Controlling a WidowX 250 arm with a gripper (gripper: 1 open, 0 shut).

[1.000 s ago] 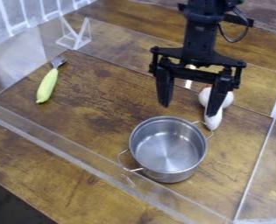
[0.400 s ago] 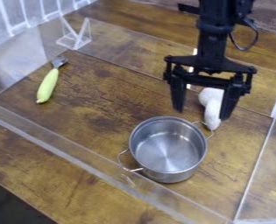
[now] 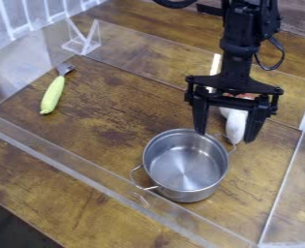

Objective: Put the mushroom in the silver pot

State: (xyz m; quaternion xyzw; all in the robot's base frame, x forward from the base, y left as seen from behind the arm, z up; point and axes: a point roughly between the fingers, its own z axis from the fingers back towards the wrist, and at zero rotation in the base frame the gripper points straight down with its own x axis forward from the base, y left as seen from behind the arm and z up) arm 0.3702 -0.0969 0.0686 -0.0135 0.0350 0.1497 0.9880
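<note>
Gripper [image 3: 228,123] fingers spread over mushroom [image 3: 235,125], silver pot [image 3: 186,166] beside, wooden table [image 3: 103,116]

silver pot [image 3: 186,166], white mushroom [image 3: 235,124], yellow-green banana-like item [image 3: 51,94], brown wood-grain table [image 3: 103,107]

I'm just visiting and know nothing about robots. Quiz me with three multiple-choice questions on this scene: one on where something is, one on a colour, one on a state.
1. Where is the mushroom?
A. inside the silver pot
B. on the table, between the open fingers
C. beside the yellow item

2. What colour is the long item at the left?
A. yellow-green
B. blue
C. black

3. How is the gripper?
A. shut on the mushroom
B. shut and empty
C. open

Answers:
1 B, it lies on the wood just beyond the silver pot, whose inside is empty.
2 A, its skin is plainly yellow-green.
3 C, its two dark fingers stand wide apart either side of the mushroom.
</note>
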